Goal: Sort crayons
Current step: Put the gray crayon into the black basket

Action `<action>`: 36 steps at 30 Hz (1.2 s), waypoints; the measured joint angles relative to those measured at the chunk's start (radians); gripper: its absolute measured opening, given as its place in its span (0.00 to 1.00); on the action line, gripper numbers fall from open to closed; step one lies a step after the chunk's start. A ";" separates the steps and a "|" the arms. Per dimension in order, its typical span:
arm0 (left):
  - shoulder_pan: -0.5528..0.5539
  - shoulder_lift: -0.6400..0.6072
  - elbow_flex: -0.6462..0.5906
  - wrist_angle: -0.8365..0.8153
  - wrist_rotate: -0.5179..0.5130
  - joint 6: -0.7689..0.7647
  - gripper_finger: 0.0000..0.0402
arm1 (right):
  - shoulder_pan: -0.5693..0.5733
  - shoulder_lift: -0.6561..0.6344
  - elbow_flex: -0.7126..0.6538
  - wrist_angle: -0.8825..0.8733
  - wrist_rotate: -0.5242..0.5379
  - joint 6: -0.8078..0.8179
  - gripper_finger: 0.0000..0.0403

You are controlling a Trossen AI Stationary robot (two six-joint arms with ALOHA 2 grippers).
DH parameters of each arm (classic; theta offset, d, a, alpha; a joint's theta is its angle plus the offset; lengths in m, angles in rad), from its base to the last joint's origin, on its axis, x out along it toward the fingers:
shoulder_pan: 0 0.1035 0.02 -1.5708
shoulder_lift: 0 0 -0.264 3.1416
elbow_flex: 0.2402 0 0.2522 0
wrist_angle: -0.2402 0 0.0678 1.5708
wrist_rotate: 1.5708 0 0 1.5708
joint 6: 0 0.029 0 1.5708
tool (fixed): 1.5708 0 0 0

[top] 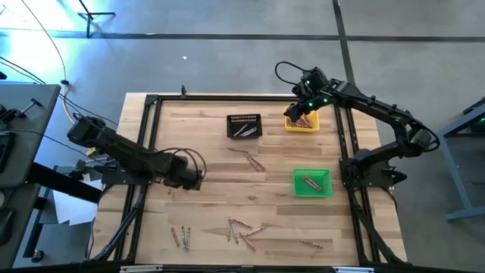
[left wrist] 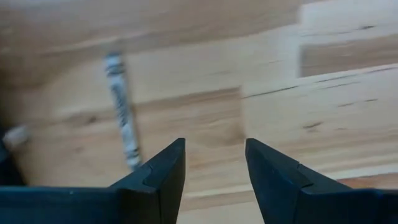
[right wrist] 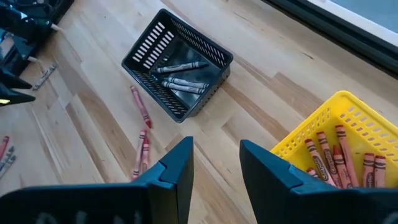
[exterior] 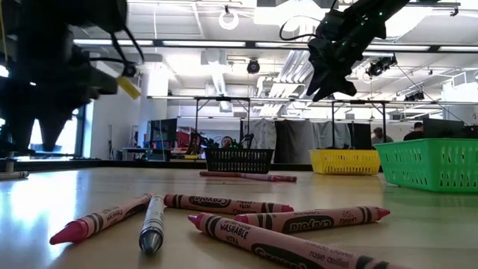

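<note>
We are seeing the left gripper [left wrist: 214, 168] hovering low over the table [top: 204, 212] with its jaws spread and empty — a grey crayon [left wrist: 121, 112] is lying just beside them. The right gripper [right wrist: 214, 162] is hanging above the yellow bin [right wrist: 329, 124] of reddish crayons [right wrist: 339, 152], jaws parted, nothing between them — loose crayons [top: 242, 230] are lying well apart from both.
</note>
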 joint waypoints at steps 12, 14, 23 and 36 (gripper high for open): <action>-0.101 0.039 -0.009 -0.167 -0.017 -0.231 0.39 | 0.003 0.002 0.000 0.026 0.002 0.034 0.29; -0.101 0.039 -0.033 -0.119 -0.017 -0.232 0.39 | 0.003 0.002 0.000 0.026 0.002 0.034 0.29; -0.101 0.036 -0.174 0.062 -0.010 -0.283 0.39 | 0.009 0.002 0.000 0.026 0.002 0.069 0.29; -0.100 0.036 -0.187 0.084 -0.019 -0.246 0.18 | 0.070 0.002 0.000 0.026 0.030 0.093 0.29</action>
